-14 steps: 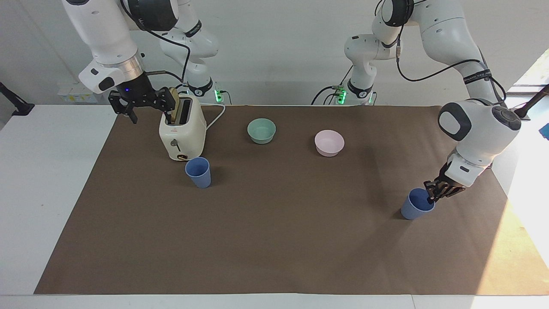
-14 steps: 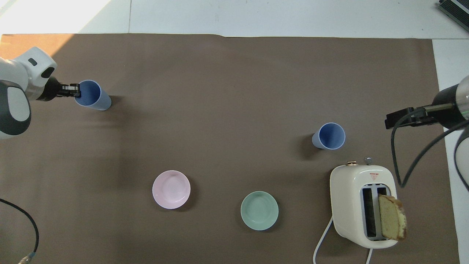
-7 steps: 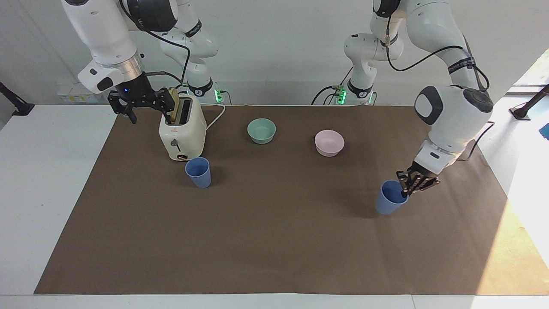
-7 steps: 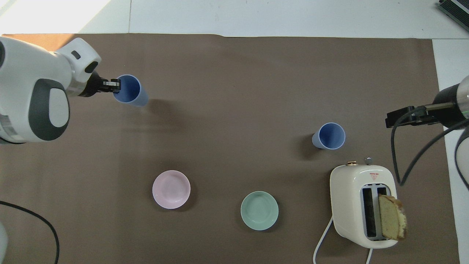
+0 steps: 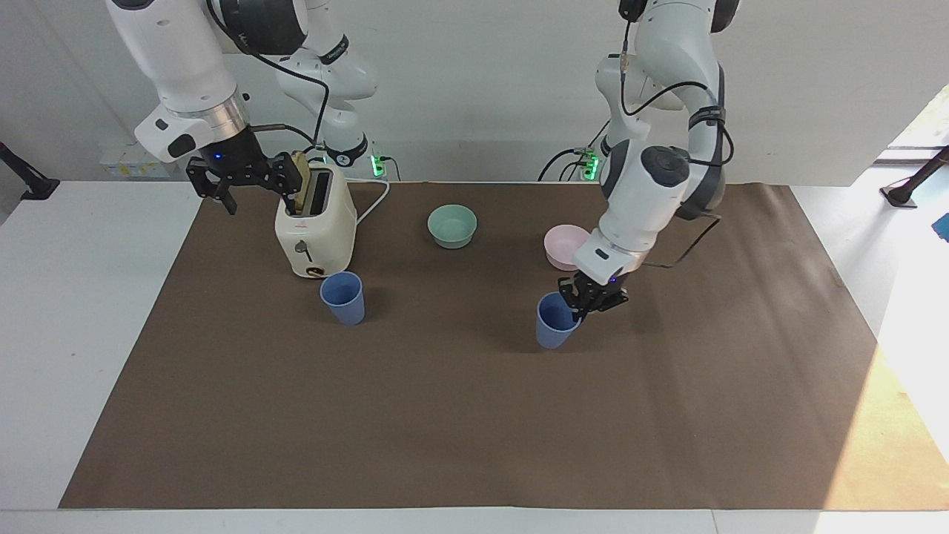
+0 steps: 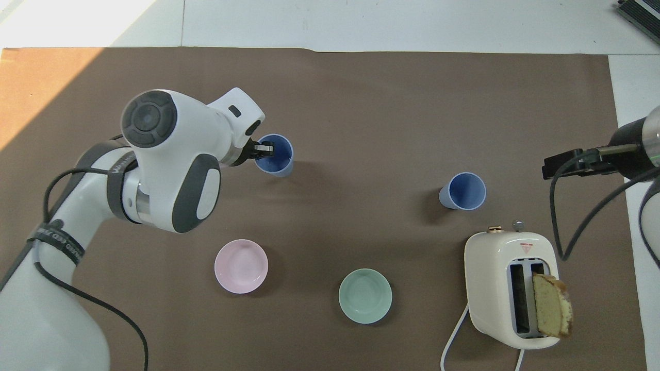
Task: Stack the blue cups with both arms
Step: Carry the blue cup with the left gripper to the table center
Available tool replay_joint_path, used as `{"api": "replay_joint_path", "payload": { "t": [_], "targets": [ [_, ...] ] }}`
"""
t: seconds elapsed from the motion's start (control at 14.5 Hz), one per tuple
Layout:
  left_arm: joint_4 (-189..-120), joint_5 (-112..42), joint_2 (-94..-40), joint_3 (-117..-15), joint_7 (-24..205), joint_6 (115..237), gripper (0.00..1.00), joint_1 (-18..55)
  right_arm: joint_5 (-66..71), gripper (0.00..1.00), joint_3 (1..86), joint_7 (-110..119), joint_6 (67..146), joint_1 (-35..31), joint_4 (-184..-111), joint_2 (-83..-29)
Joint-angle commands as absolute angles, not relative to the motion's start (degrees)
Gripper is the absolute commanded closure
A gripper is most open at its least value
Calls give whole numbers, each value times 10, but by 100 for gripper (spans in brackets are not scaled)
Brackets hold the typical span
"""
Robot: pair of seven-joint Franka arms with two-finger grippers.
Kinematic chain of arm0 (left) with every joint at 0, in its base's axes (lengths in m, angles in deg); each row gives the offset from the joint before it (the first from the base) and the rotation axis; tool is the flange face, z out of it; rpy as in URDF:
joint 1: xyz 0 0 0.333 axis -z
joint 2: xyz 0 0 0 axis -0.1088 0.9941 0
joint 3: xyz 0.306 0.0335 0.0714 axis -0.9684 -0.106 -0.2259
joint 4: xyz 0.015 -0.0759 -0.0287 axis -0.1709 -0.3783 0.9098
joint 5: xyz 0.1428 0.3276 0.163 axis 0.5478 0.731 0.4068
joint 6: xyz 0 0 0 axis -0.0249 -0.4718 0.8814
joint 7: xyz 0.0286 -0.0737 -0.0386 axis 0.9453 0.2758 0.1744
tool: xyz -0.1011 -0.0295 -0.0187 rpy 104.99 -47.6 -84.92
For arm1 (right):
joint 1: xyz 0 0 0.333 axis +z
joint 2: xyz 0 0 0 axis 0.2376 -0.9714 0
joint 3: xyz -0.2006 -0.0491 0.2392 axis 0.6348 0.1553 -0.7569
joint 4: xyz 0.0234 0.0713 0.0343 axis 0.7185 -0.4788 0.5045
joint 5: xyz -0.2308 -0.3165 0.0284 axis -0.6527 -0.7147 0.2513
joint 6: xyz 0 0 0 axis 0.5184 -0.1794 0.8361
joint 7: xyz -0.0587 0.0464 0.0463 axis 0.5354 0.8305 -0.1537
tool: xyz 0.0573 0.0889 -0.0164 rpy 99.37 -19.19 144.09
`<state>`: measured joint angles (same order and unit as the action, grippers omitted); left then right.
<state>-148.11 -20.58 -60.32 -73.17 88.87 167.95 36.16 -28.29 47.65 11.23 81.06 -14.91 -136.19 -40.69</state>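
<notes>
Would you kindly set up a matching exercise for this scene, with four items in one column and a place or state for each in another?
Items:
1. held cup
2. free cup
3. bread slice
4. pink bowl

Places or states:
A. sticks up from the toaster slot
B. stands in front of the toaster
C. rim pinched by the left gripper
D. beside the green bowl, toward the left arm's end

Pairs: 1-C, 2-B, 3-A, 4-D
</notes>
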Motion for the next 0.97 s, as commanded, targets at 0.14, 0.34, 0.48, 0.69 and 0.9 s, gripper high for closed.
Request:
{"api": "replay_joint_path", "payload": {
  "t": [0.14,0.34,0.48,0.69,0.9],
  "targets": [
    [-1532,-211,-614,-742,919,1729,100,428,-270,0,473,139,837,-153,-1390,-398],
    [-1530,-212,-608,-742,929,1730,77,444,-270,0,474,140,859,-152,-1412,-398],
    [-1522,-209,-605,-743,921,1729,18,438,-270,0,474,140,874,-152,-1432,-398],
    [-1522,-205,-616,-753,911,1720,0,435,-270,0,473,143,889,-151,-1445,-403],
    [-1520,-199,-647,-784,900,1684,0,435,-270,0,471,143,914,-150,-1465,-422]
  ]
}}
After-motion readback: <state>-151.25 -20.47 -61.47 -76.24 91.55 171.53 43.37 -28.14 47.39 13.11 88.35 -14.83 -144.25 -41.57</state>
